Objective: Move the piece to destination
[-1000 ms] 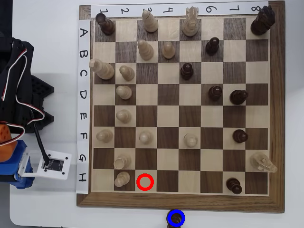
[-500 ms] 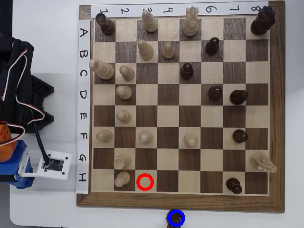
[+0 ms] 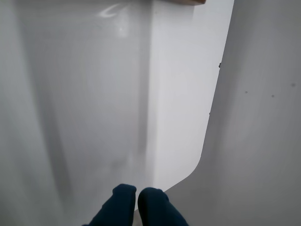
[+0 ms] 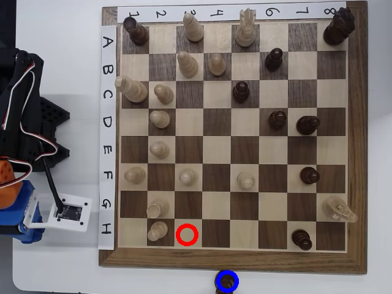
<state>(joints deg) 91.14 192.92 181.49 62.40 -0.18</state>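
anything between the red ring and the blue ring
Only bare squares and the board's wooden border lie between the red ring and blue ring, overhead view.

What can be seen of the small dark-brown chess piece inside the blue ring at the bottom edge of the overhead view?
The small dark-brown wooden chess piece appears from above as a rounded, glossy dark head, cut off partly by the frame's lower edge. It stands off the wooden chessboard, just below its bottom border, roughly under the column marked 4. The blue ring outline encircles it closely. It looks upright, though its base is hidden beneath the head. Nothing touches it; the arm is parked at the overhead view's left side.
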